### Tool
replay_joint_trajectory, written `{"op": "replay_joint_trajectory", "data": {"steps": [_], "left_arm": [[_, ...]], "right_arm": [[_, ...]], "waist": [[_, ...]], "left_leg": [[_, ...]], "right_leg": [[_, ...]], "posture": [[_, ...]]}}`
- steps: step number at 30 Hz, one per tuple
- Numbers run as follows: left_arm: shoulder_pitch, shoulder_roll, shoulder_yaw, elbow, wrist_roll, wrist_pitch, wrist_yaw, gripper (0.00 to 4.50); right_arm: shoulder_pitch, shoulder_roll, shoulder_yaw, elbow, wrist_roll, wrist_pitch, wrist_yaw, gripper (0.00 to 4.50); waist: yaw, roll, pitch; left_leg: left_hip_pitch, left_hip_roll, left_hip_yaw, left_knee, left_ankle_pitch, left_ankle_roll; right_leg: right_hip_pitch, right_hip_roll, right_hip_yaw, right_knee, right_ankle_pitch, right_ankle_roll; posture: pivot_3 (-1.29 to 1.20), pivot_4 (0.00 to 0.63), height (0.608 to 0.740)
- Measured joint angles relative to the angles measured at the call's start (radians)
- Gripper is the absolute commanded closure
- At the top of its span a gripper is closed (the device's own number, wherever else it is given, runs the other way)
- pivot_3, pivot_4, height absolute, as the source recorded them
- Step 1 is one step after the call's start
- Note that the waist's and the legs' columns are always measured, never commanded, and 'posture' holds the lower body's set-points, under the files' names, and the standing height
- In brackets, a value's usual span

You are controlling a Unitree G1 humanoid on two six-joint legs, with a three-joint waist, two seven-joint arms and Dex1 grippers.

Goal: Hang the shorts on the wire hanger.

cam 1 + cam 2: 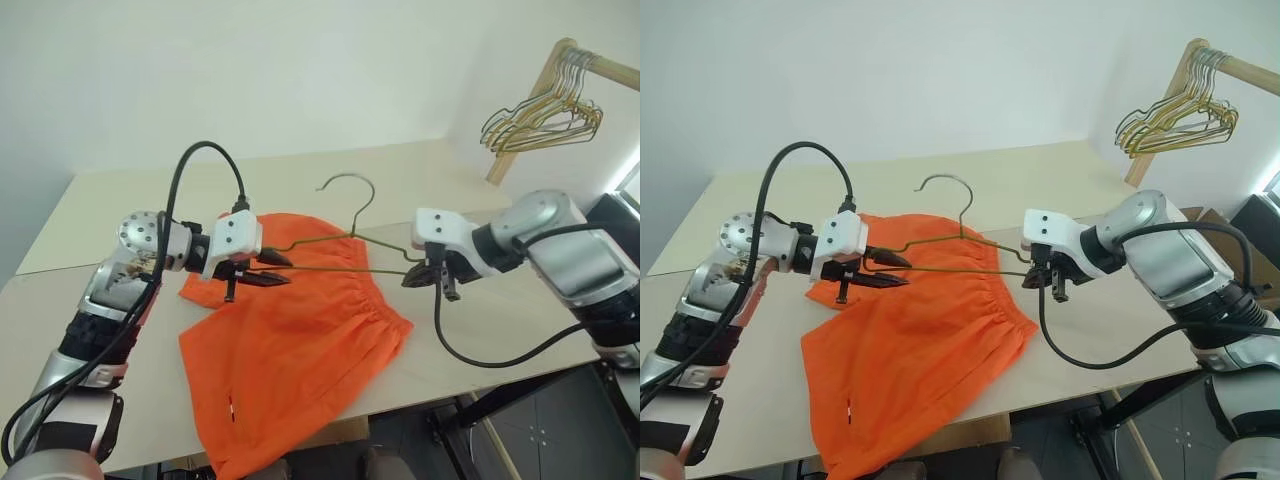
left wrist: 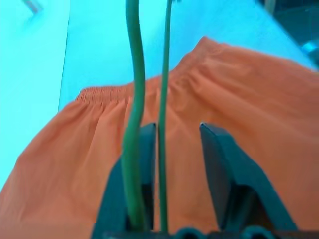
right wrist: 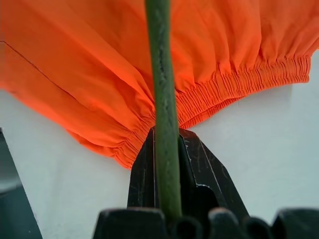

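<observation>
The wire hanger (image 1: 345,252) hangs in the air above the table (image 1: 120,195), stretched between the two arms, its hook (image 1: 350,190) curving up and away toward the far side. At the hanger's right corner, the right gripper (image 1: 418,276) has its black fingers (image 3: 149,169) pressed together, pinching the wire; the right wrist view shows the wire running straight up out of the closed fingers, with the shorts' gathered waistband just beyond. At the other corner, the left gripper (image 1: 262,272) has its fingers (image 2: 219,164) spread apart. In the left wrist view two strands of the wire run up beside the one finger, one lying along it and the thinner strand standing at its inner edge, while the other finger stands clear of the wire with open space between. Whether the wire touches that first finger I can't quite tell.

Below all this lie the shorts (image 1: 290,350), bright orange, spread flat on the table, with the elastic waistband toward the right arm and one leg reaching down to the near table edge. The hanger's lower bar crosses above the top part of the fabric.

Off to the far right, a bunch of gold hangers (image 1: 545,120) dangles from a wooden rail (image 1: 600,68).
</observation>
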Motion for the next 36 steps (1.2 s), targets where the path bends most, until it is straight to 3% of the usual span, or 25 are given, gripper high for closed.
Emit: {"op": "replay_joint_trajectory", "data": {"steps": [6,7,12,15,18,24,36], "left_arm": [[-0.022,-0.032,0.05,0.132,-0.003,-0.04,0.05,0.16],[-0.026,-0.032,0.066,0.145,-0.005,-0.04,0.059,0.03],[0.026,-0.03,0.152,0.096,-0.082,0.027,0.103,0.03],[0.182,-0.075,0.189,-0.095,-0.18,0.087,0.153,0.03],[0.245,-0.069,0.166,-0.215,-0.226,0.135,0.145,0.03],[0.251,-0.09,0.156,-0.301,-0.264,0.157,0.182,0.03],[0.253,-0.051,0.149,-0.302,-0.273,0.158,0.179,0.03]], "right_arm": [[0.199,-0.085,-0.149,-0.099,0.082,0.113,-0.038,4.5],[0.245,-0.099,-0.189,-0.108,0.099,0.133,-0.052,4.5],[0.492,-0.124,-0.405,-0.138,0.191,0.269,-0.114,4.5],[0.661,-0.061,-0.573,-0.147,0.273,0.467,-0.171,4.5],[0.686,0.013,-0.646,-0.145,0.338,0.644,-0.232,4.5],[0.625,0.062,-0.637,-0.046,0.41,0.818,-0.314,4.5],[0.521,0.058,-0.453,0.151,0.467,0.806,-0.315,4.5]], "waist": [[0.003,0.0,-0.001],[0.002,0.0,-0.001],[0.0,0.0,-0.003],[0.0,-0.001,-0.009],[-0.004,-0.001,-0.012],[-0.007,0.009,-0.019],[-0.005,0.009,-0.018]], "left_leg": [[0.001,0.0,0.0,0.001,0.0,0.001],[0.001,0.0,0.0,0.001,0.0,0.001],[0.001,0.0,0.0,0.0,-0.001,0.002],[0.001,0.002,0.001,0.001,-0.003,0.004],[0.006,0.001,0.002,0.0,-0.006,0.01],[0.037,0.003,0.003,-0.013,-0.007,0.011],[0.035,0.003,0.002,-0.013,-0.007,0.011]], "right_leg": [[0.001,0.0,0.0,-0.001,0.0,0.0],[0.001,0.0,0.0,0.0,0.0,0.0],[0.002,0.0,0.001,-0.001,0.0,0.0],[0.004,-0.001,0.001,-0.001,0.0,0.0],[0.006,-0.001,0.004,-0.004,0.001,0.001],[0.039,0.003,0.003,-0.017,0.0,0.001],[0.037,0.002,0.002,-0.018,0.0,0.001]], "posture": [[-0.05,0.0,0.74],[-0.06,0.0,0.74],[-0.06,0.0,0.74],[-0.07,0.0,0.74],[-0.09,0.001,0.74],[-0.09,0.011,0.74],[-0.04,0.015,0.74]]}}
